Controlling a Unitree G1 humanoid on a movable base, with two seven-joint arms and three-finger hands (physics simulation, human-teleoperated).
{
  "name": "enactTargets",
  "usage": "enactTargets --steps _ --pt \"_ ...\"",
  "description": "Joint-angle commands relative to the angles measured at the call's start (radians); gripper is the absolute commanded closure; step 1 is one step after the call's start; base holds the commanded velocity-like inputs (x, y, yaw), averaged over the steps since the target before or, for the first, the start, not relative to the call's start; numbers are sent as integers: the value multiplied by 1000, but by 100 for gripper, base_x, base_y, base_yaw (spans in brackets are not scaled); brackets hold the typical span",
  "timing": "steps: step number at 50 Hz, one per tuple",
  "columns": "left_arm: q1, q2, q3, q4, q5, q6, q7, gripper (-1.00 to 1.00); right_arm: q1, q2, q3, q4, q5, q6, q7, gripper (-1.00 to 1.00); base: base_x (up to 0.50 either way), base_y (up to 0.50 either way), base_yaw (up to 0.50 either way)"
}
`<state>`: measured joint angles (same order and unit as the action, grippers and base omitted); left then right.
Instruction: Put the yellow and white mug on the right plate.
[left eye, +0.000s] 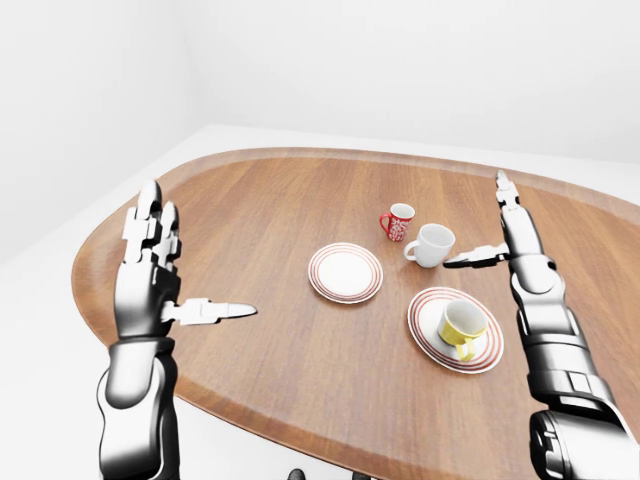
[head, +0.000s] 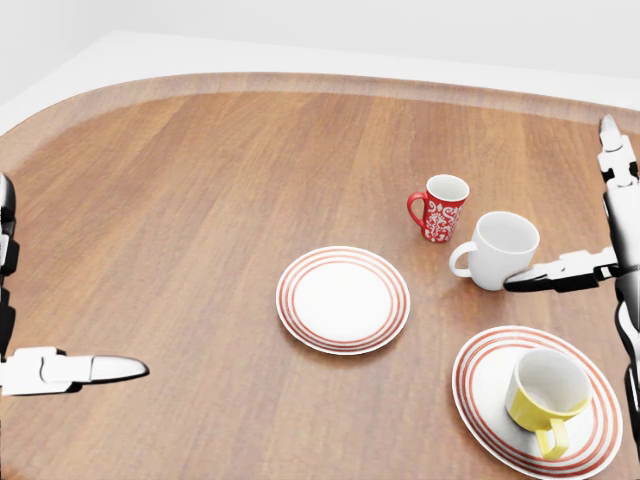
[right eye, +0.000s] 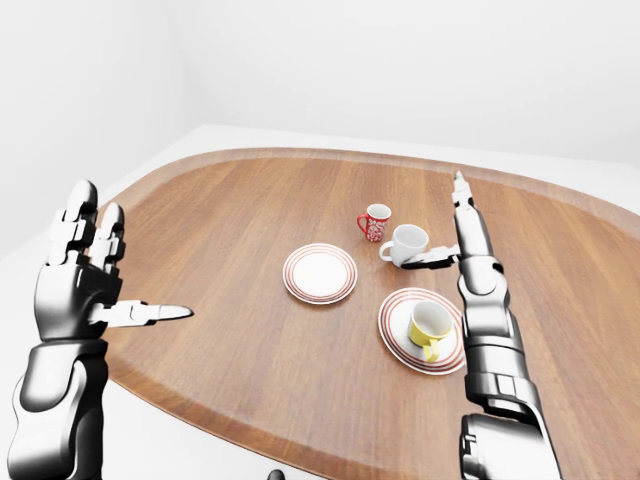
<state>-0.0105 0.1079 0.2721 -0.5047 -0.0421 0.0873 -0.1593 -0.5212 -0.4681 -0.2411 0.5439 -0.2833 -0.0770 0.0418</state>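
While both robot hands hang clear of the crockery, the scene reads left to right:
Left robot hand (left eye: 150, 275): fingers spread, holding nothing, well apart from every dish, idle by my judgement.
Left plate (head: 343, 299): bare, between the two robot hands.
Red mug (head: 439, 207), white mug (head: 499, 249): near the right robot hand's thumb, apart from it.
Yellow and white mug (head: 546, 394): upright on the right plate (head: 480, 377), below the right robot hand; task looks done.
Right robot hand (left eye: 511, 228): spread, raised, empty; the head view's edge cuts it off.

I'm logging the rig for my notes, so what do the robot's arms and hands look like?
Both arms are glossy silver-grey metal in rounded segments with dark joints. The left hand and right hand each carry four slim, blocky, segmented fingers and a thumb. No cables, sleeves or markings show.
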Motion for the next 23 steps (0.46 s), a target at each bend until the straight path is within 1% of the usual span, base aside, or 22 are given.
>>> enactTargets --steps 1,2,3,6,16,20,23 --pt "8 -7 -3 -79 -1 0 -11 -100 123 54 -53 -446 22 72 111 -100 0 0 0" --pt "9 -8 -3 -90 -2 0 -13 -100 133 60 -57 -490 24 92 122 -100 0 0 0" --pt "9 -9 -3 -103 -3 0 -14 -100 144 67 -61 -548 27 120 137 -100 0 0 0" --pt "9 -11 -1 -138 -7 0 -16 -100 164 83 -68 -649 30 164 163 -100 0 0 0" --pt "2 -15 20 -363 -43 0 -28 -100 210 114 -106 -1003 76 164 259 -100 0 0 0" --pt "-13 -11 39 -434 -62 0 -30 -100 222 128 -112 -1132 99 164 291 -100 0 0 0" --pt "-27 -7 54 -485 -81 0 -29 -100 233 144 -118 -1272 134 164 320 -100 0 0 0"
